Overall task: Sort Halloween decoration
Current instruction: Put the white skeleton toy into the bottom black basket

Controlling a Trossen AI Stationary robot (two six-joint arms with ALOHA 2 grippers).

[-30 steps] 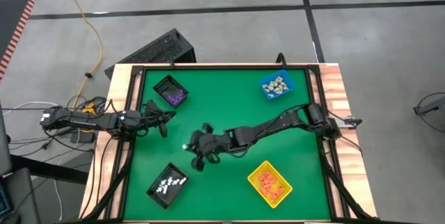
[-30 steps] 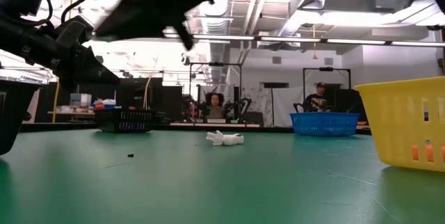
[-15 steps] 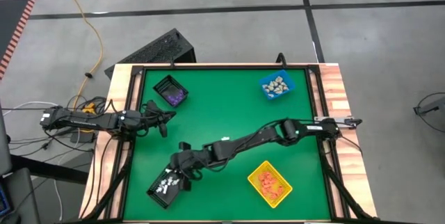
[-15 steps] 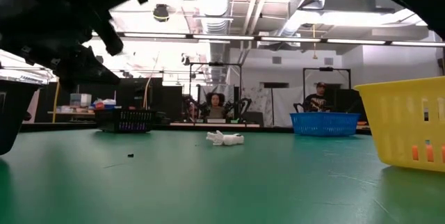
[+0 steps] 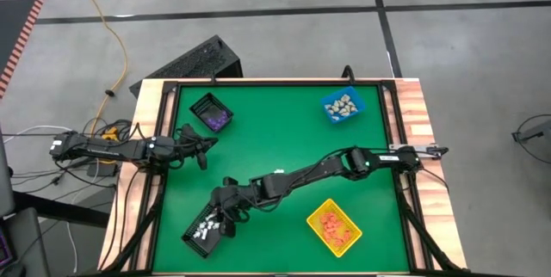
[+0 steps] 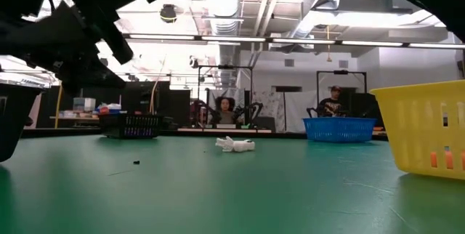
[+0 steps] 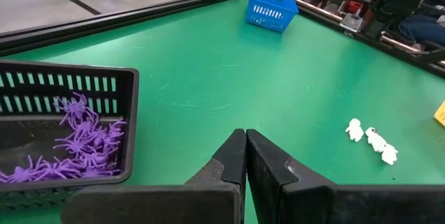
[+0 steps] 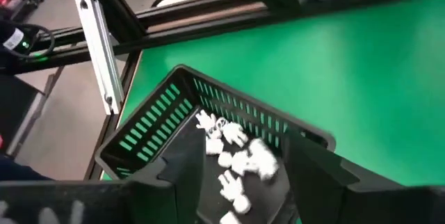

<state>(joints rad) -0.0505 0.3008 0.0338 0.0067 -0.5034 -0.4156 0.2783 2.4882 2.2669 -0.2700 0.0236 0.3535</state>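
Presently: right gripper (image 5: 225, 212), fingers spread and empty, hangs just above the black slatted bin (image 5: 207, 228) at table's seven o'clock, white moulded figurines (image 8: 236, 156) heaped inside. Loose white figurines (image 7: 372, 139) lie mid-table, toward one o'clock of that gripper, row running crosswise. Left gripper (image 7: 245, 156), clenched on nothing, waits at nine o'clock beside the purple-spider bin (image 7: 66, 133).
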